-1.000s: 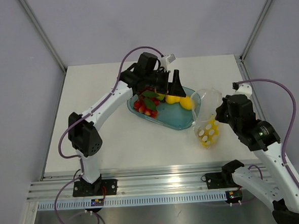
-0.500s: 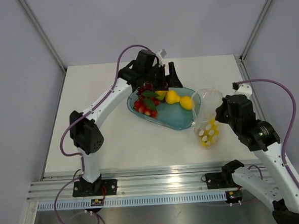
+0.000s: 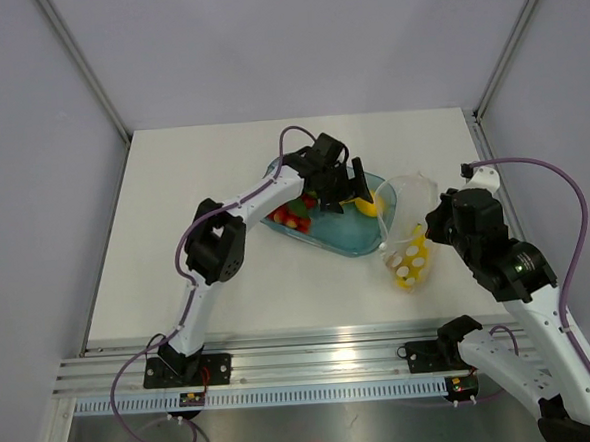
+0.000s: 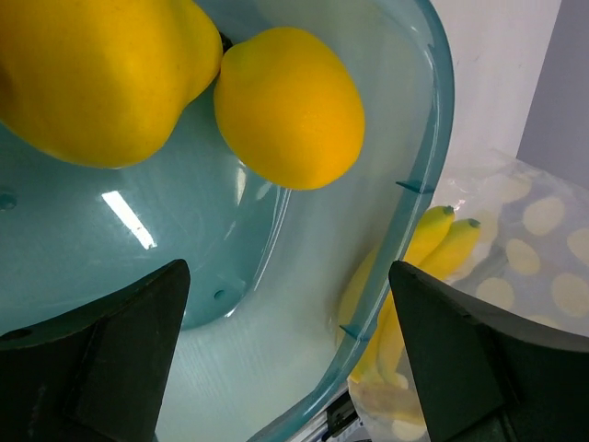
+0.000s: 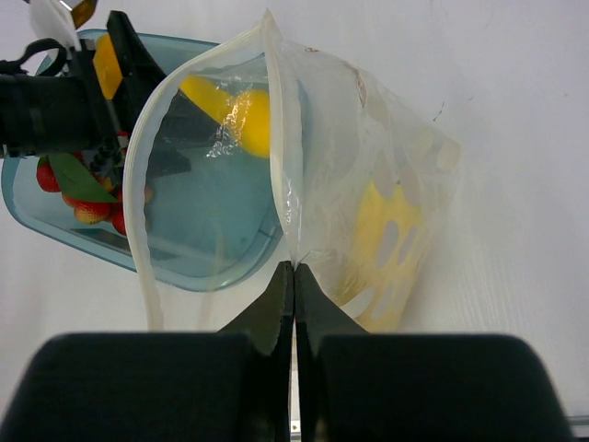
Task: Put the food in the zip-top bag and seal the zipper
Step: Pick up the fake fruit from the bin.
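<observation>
White desk [image 3: 176,238]: your left claw [image 4: 285,359] gapes empty over the lemon [image 4: 290,106], which looks light, hard and slippery, so pinch its middle; your right claw [image 5: 294,276] is clamped on the limp zip-top bag [image 5: 368,166] at its rim.

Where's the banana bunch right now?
The banana bunch lies inside the zip-top bag, just right of the teal tray in the top view. The right gripper pinches the bag's mouth edge.
</observation>
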Controlling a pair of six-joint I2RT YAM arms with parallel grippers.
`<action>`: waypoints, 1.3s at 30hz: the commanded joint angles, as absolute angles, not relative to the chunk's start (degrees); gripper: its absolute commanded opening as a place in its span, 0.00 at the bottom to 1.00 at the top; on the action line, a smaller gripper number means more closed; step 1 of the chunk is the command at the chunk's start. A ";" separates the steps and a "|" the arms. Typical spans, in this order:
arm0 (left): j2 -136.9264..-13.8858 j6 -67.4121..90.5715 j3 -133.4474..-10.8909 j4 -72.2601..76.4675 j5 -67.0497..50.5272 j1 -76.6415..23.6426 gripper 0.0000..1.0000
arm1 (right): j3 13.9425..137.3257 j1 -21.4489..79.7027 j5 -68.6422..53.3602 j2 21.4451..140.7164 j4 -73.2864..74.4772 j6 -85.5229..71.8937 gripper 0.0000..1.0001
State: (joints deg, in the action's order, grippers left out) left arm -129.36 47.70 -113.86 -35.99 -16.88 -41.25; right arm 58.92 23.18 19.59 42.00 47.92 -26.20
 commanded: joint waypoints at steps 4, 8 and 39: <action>-131.75 52.91 -116.46 -27.60 -13.36 -42.63 0.93 | 61.17 22.68 17.67 41.40 46.49 -26.98 0.00; -133.85 54.23 -118.65 -26.54 -12.57 -42.80 0.93 | 61.00 22.68 17.31 40.87 46.93 -27.07 0.00; -138.87 56.61 -115.40 -18.81 -0.62 -45.61 0.70 | 62.05 22.68 15.91 39.46 50.01 -25.75 0.00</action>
State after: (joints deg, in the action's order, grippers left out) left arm -138.87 58.19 -115.79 -22.35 -3.84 -45.50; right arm 59.57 23.14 16.78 39.92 50.63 -26.35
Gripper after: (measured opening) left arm 0.738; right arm 0.009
